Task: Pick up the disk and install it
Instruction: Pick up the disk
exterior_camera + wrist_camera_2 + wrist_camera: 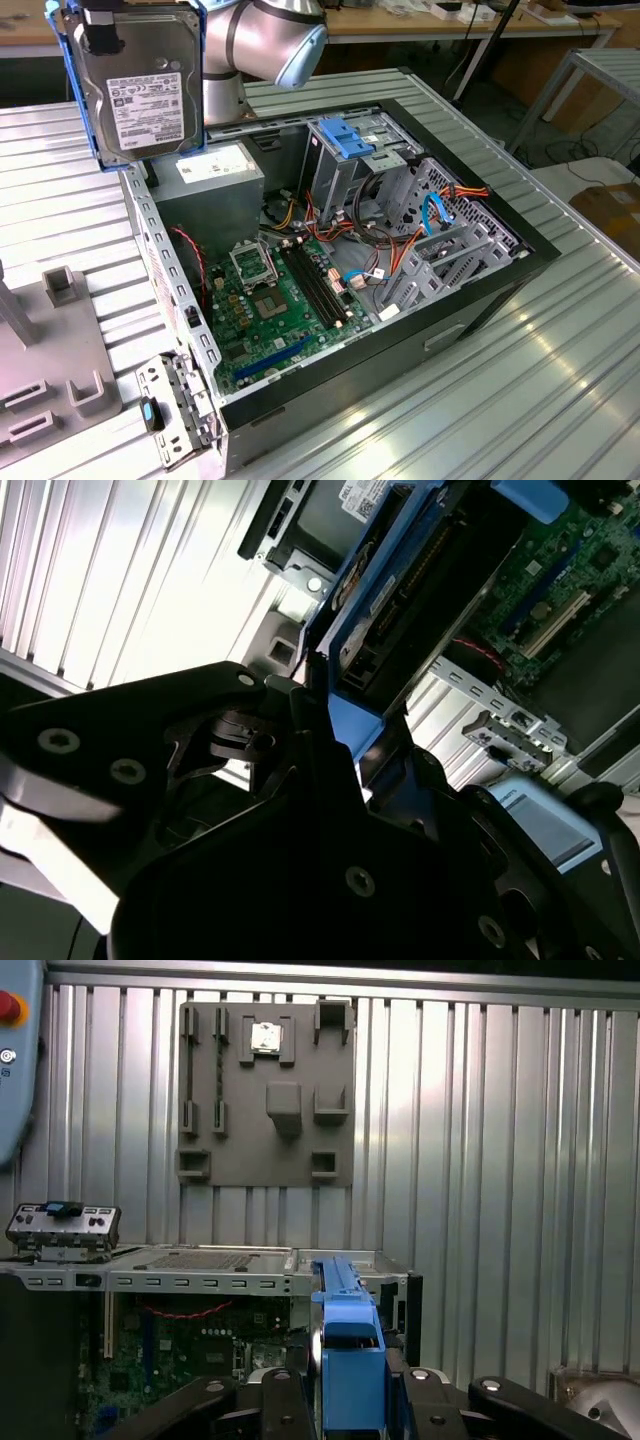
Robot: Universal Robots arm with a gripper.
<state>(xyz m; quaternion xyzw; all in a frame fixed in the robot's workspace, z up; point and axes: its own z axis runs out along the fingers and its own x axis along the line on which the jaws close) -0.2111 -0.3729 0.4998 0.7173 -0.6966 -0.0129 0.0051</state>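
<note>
- Jaws shut on the flat grey-metal disk in its blue plastic carrier [140, 85]; long axis runs on from the jaws.
- Open black computer case [385, 372] lies below the jaws.

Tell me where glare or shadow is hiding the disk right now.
Exterior view: the disk is evenly lit, its label face free of glare. Second wrist view: the ribbed table is blown out white, the gripper is near-black, and the disk's edge sits in shade. First wrist view: even light, the disk's blue rail plainly visible.
</note>
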